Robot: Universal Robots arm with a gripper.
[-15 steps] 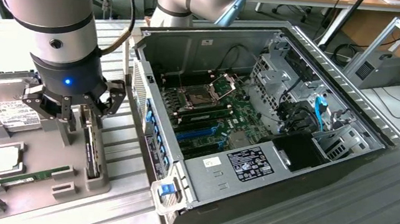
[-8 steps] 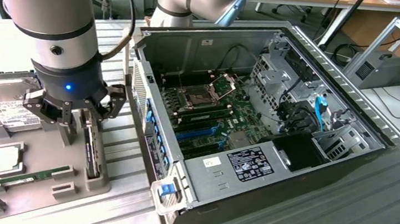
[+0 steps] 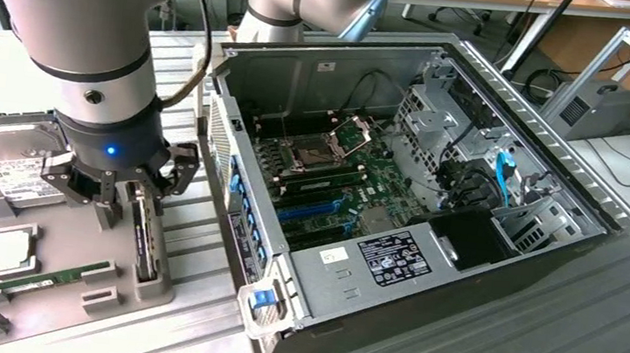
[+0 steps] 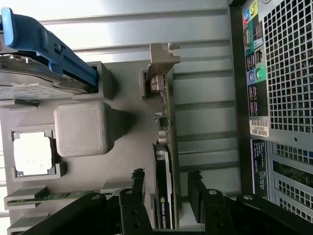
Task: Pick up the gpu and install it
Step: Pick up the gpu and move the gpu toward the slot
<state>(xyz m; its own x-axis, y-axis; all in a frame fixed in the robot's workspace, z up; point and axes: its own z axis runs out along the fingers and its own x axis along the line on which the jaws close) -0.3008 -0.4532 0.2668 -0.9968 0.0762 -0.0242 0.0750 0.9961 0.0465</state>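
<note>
One gripper (image 3: 130, 205) is hanging open over the one gpu (image 3: 146, 242), its fingers (image 4: 138, 183) straddling the card with a gap on either side, clasping nothing. The gpu is standing on edge in a slot of the grey tray (image 3: 74, 239), its long axis running twelve to six in the exterior view, its bracket (image 4: 164, 56) pointing away from the gripper. One hard drive (image 3: 6, 162) is lying at ten o'clock, and one open computer case (image 3: 407, 195) is sitting at three.
</note>
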